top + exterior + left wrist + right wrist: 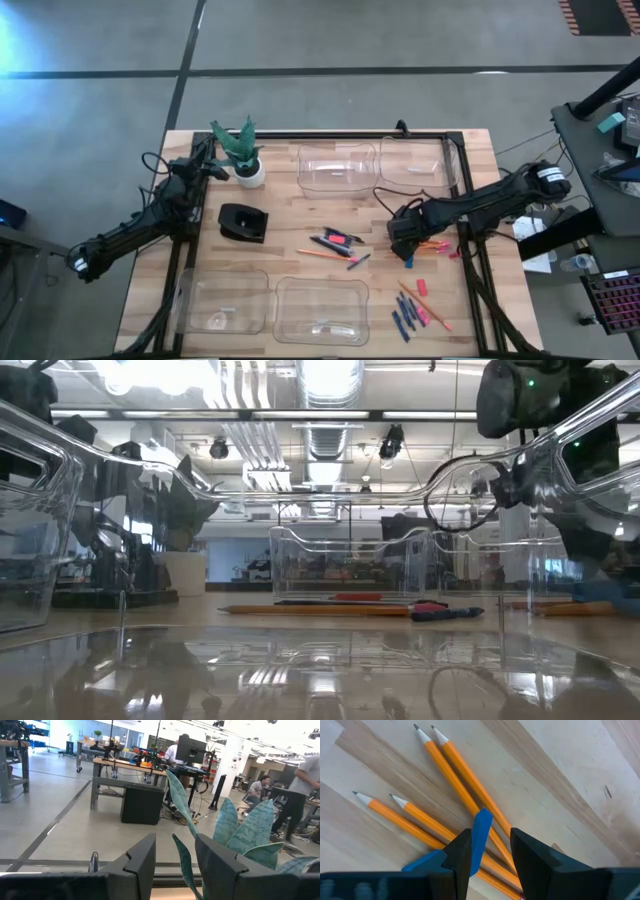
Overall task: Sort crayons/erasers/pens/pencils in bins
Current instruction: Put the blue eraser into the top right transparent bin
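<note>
Pencils lie fanned at frame centre under our right gripper, long axes running diagonally across its narrow gap. A blue block, probably an eraser, sits between the fingers; grip unconfirmed. Left gripper idles upper left, partly open.

My wooden counter carries four clear bins, scattered pencils, crayons, a potted plant.
</note>
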